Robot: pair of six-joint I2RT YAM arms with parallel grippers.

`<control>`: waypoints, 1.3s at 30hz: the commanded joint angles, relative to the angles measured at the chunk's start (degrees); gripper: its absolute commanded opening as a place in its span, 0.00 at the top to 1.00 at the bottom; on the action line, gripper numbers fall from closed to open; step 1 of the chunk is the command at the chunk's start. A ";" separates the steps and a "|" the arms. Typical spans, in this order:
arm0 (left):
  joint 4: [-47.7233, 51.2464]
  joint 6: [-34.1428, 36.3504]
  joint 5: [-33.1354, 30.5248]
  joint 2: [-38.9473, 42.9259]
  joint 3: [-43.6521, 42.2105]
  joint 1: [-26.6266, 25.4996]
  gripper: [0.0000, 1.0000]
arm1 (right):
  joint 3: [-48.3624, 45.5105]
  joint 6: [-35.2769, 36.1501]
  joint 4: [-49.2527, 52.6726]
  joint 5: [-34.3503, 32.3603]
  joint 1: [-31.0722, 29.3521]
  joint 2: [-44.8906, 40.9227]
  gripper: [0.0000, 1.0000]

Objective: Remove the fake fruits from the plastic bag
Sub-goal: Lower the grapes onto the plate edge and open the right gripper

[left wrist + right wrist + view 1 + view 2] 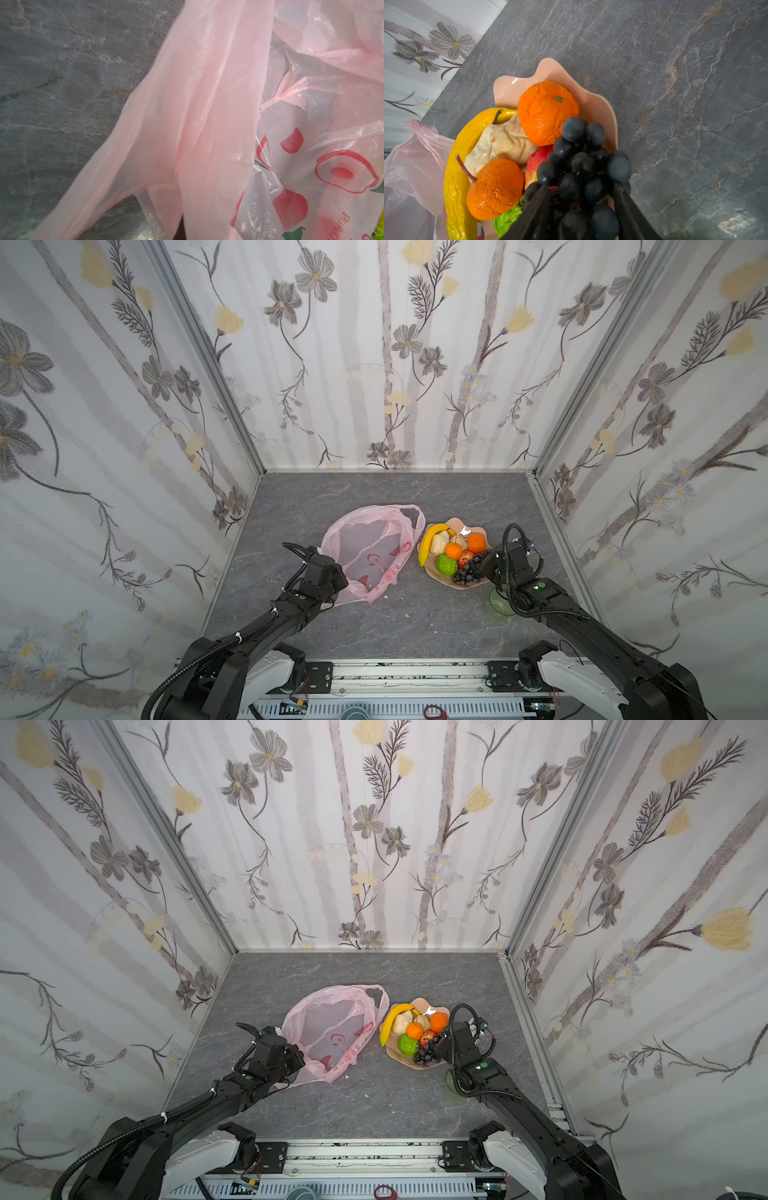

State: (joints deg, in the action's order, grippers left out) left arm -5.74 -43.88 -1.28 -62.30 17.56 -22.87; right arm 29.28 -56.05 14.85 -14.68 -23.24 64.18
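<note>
Near right, a green cup stood partly hidden under the right arm. The left gripper was clamped tight on the near edge of the plastic bag, which bore red fruit printing and lettering ending "LIFE". Just right of it, the plate held the fake fruits. The right gripper, jaws parted, straddled the grape bunch there.
</note>
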 commanded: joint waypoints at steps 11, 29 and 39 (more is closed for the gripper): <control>-0.33 0.20 -0.39 0.33 0.18 -0.07 0.94 | 1.70 2.75 -1.40 1.58 1.03 -0.22 0.44; -0.24 0.99 0.49 -1.94 3.36 -0.04 0.94 | 8.10 15.37 5.30 6.88 9.48 -0.94 0.16; -0.17 1.29 0.49 -3.68 4.79 0.02 0.94 | 3.69 17.49 -0.06 23.94 19.64 1.95 0.15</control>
State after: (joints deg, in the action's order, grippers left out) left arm -5.65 -42.87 -0.73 -65.58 21.47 -22.92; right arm 33.74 -39.55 19.29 2.61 -4.73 65.36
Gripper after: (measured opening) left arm 0.061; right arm 0.843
